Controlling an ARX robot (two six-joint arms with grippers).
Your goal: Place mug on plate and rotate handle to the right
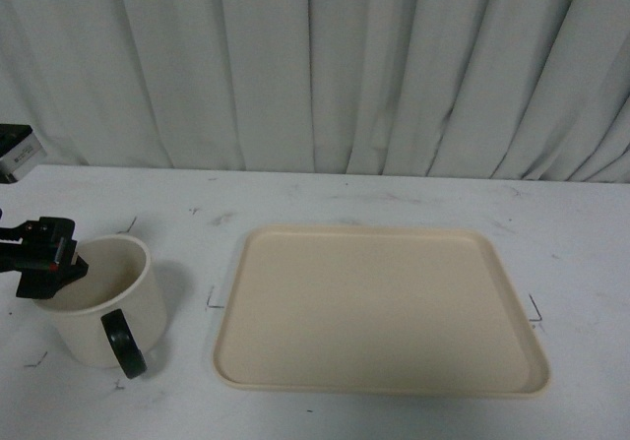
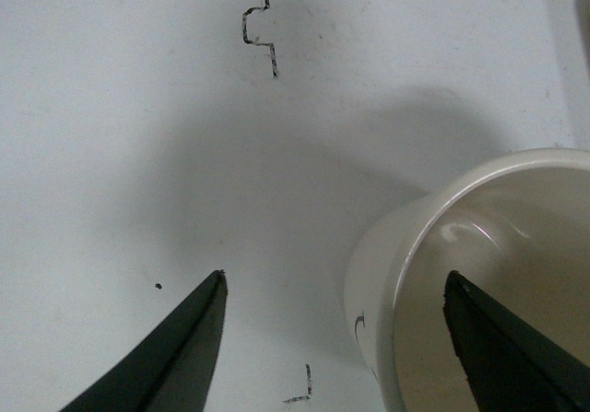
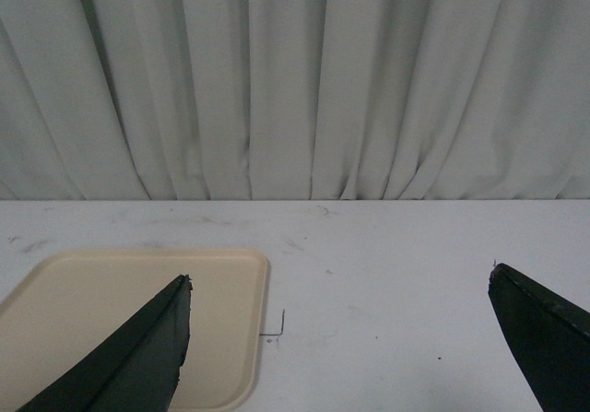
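Front view: mug [image 1: 103, 302] upright on table [image 1: 394, 194], just left of plate [image 1: 379, 312], not yet on it; handle [image 1: 125, 342] faces camera. Left gripper [image 2: 335, 278] wide, straddling mug wall, one finger inside: judged set-up for rim pinch. Right gripper [image 3: 341, 274] wide, empty. No legible writing; only pen corner marks [image 1: 536, 310].

the mug [image 1: 81, 337] stands upright on the surface [image 1: 325, 194] at the near left. the plate [image 1: 379, 307] lies flat to its right, apart from it, about mid-surface. the handle [image 1: 125, 342] points toward the near edge, slightly rightward. the left gripper [image 2: 334, 283] is at the mug's left rim, jaws astride the wall, one inside and one outside. a curtain [image 1: 325, 66] hangs behind the surface.
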